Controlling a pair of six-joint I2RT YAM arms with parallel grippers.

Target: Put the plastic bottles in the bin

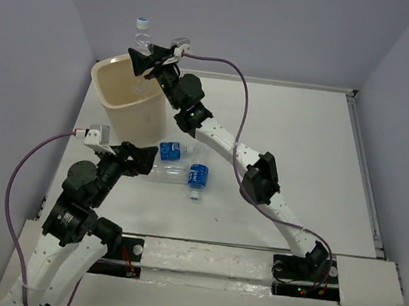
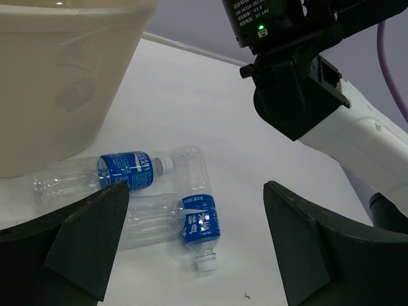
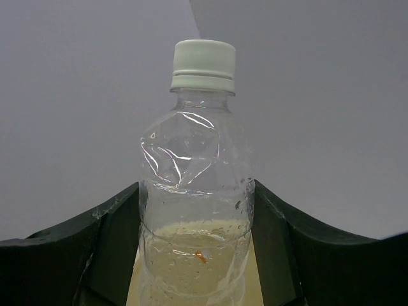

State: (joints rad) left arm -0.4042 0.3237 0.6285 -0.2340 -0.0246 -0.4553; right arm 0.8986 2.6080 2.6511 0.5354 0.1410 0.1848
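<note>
My right gripper (image 1: pixel 144 62) is shut on a clear label-less bottle (image 1: pixel 142 38), held upright with its white cap up over the mouth of the cream bin (image 1: pixel 125 102). In the right wrist view the bottle (image 3: pixel 194 197) fills the gap between my fingers (image 3: pixel 111 242), with the bin (image 3: pixel 256 271) below. Three bottles lie on the table right of the bin: two with blue labels (image 1: pixel 175 151) (image 1: pixel 198 179) and a clear one (image 1: pixel 165 170). My left gripper (image 1: pixel 138 158) is open above them; its wrist view shows them (image 2: pixel 124 172) (image 2: pixel 197 213) (image 2: pixel 150 220) between the open fingers (image 2: pixel 89 236).
The bin's wall (image 2: pixel 57 89) fills the upper left of the left wrist view. My right arm (image 1: pixel 261 179) stretches across the table's middle to the bin, and its black joint (image 2: pixel 296 89) hangs beside the lying bottles. Grey walls enclose the white table.
</note>
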